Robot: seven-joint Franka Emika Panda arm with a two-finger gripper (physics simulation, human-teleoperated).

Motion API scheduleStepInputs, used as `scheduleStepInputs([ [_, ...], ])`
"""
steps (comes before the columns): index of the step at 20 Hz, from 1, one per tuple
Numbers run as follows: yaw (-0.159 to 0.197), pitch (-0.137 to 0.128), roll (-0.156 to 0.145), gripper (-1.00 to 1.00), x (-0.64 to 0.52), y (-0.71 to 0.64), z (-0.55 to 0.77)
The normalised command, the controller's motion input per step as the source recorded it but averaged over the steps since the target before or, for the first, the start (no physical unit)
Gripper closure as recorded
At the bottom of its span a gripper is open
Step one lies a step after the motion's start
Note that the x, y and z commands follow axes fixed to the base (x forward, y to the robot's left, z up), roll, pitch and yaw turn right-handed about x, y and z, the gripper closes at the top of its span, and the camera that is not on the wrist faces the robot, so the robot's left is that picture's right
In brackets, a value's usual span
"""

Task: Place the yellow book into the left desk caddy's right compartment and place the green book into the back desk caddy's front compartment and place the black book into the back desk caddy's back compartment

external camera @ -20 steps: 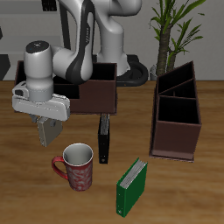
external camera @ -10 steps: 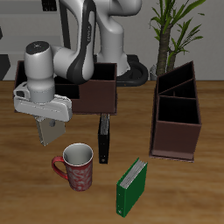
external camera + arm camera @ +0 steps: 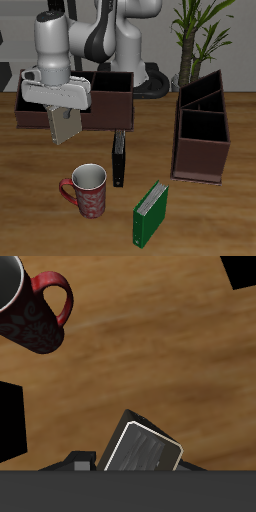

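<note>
My gripper (image 3: 60, 113) hangs above the table, shut on the yellow book (image 3: 62, 129), a small pale grey-tan book that dangles below the fingers; the wrist view shows that book (image 3: 145, 448) close up. Just behind it stands the back desk caddy (image 3: 110, 104), wide and dark brown, partly hidden by my hand. The slim black book (image 3: 119, 158) lies on the wood near that caddy's front. Nearer the table's front edge stands the green book (image 3: 150, 213). The left desk caddy (image 3: 201, 150), seen end on, stands apart at the right side of the table; its open pockets hold nothing I can see.
A dark red patterned mug (image 3: 86, 191) stands below and in front of the held book; it also shows in the wrist view as the mug (image 3: 28, 306). A potted plant (image 3: 195, 35) rises behind the left desk caddy. The robot's base (image 3: 120, 40) fills the back.
The gripper has risen and swung level, carrying the yellow book up and slightly toward the back. The other books, mug and caddies have not moved.
</note>
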Motion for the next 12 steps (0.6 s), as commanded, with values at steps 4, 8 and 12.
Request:
scheduleStepInputs([
  [4, 0.029, -0.063, 0.002, 1.0, -0.18, 0.33, 0.78],
  [8, 0.072, -0.1, 0.04, 1.0, -0.24, 0.39, 0.74],
  [12, 0.031, -0.039, -0.001, 1.0, -0.21, 0.12, 0.54],
])
